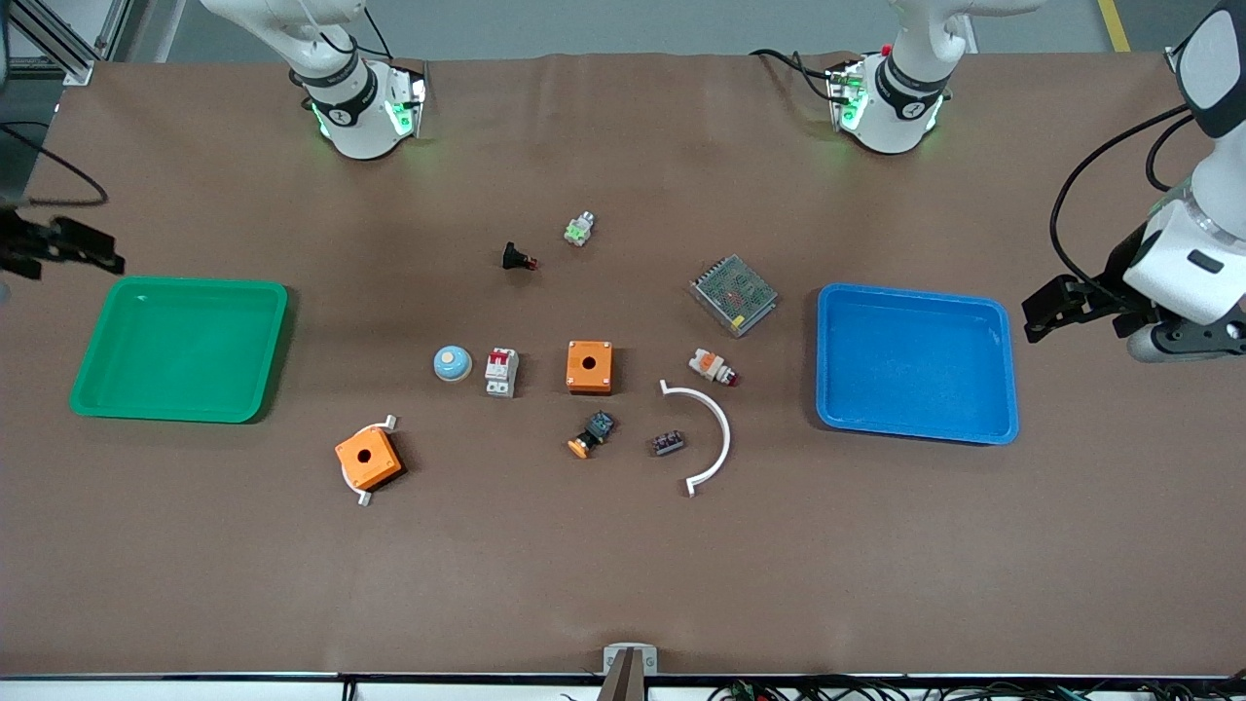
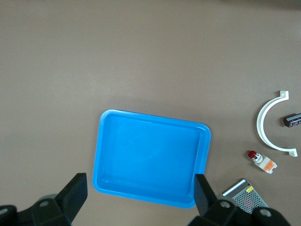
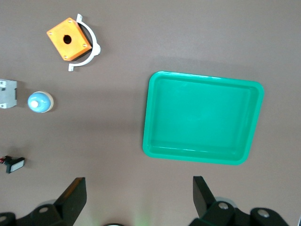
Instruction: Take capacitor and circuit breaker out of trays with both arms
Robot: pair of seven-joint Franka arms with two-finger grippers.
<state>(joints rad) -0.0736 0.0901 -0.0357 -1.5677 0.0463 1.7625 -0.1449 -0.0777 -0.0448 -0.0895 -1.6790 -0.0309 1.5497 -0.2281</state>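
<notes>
The capacitor (image 1: 668,443), a tiny dark block with reddish marks, lies on the brown table beside a white arc; it also shows in the left wrist view (image 2: 292,120). The breaker (image 1: 502,372), white-grey with red toggles, lies mid-table next to a blue dome; its end shows at the edge of the right wrist view (image 3: 7,93). My left gripper (image 1: 1034,316) (image 2: 141,193) is open and empty, up by the blue tray (image 1: 1008,389) (image 2: 101,155). My right gripper (image 1: 105,248) (image 3: 137,195) is open and empty, up by the green tray (image 1: 277,341) (image 3: 146,117).
Between the trays lie two orange boxes (image 1: 590,367) (image 1: 368,460), white arcs (image 1: 715,438), a blue dome (image 1: 452,363), a mesh power supply (image 1: 734,294), a white-orange-red button (image 1: 713,367), a black-and-orange push button (image 1: 592,434), a black red-tipped switch (image 1: 518,258) and a small green-white part (image 1: 579,229).
</notes>
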